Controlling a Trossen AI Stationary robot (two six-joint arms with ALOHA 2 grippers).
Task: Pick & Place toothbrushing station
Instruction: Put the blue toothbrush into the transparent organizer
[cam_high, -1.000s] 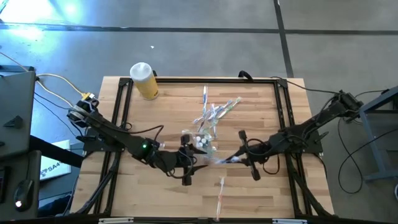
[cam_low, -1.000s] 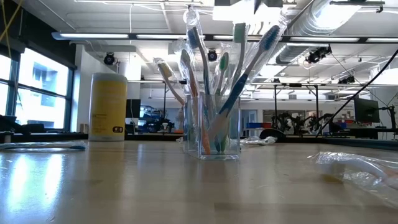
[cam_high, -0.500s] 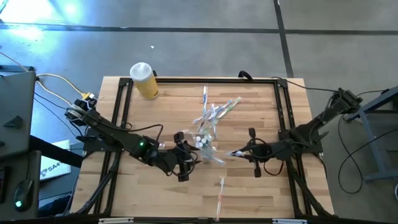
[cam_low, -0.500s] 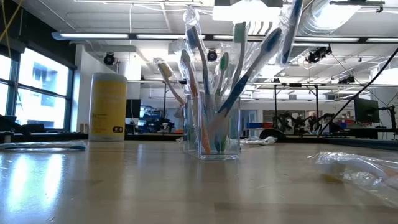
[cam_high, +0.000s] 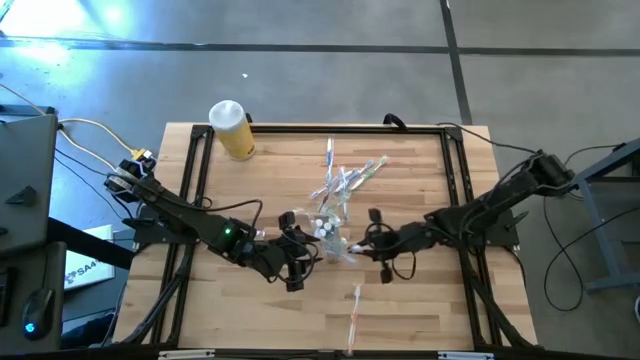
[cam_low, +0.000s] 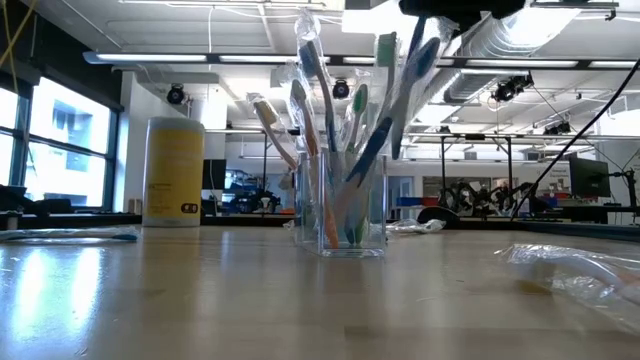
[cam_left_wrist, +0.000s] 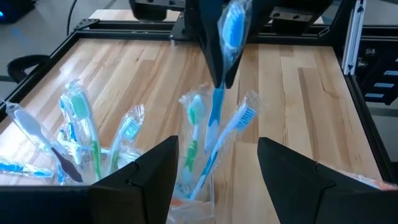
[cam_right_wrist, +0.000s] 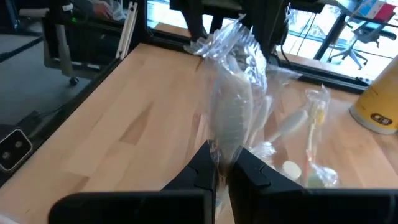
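High view: R fingers (cam_high: 357, 252) pinch wrapped toothbrush (cam_left_wrist: 225, 37) over cup (cam_low: 352, 205); L fingers (cam_high: 297, 252) spread, empty.

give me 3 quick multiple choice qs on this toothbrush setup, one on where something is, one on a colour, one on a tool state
1. Where is the yellow bottle?
A. at a far corner of the table, left arm's side
B. inside the cup
C. in the right tool

2. What colour is the bottle's cap?
A. teal
B. white
C. black

3. What is the right tool doing?
A. hanging open over bare wood
B. shut on a wrapped toothbrush above the cup
C. shut on the bottle

Answers:
1 A, the high view shows it standing by the table's far corner, apart from the cup.
2 B, the cap shows white from above.
3 B, the left wrist view shows its fingers pinching the wrapped brush over the cup, while the left tool stands open beside the cup.
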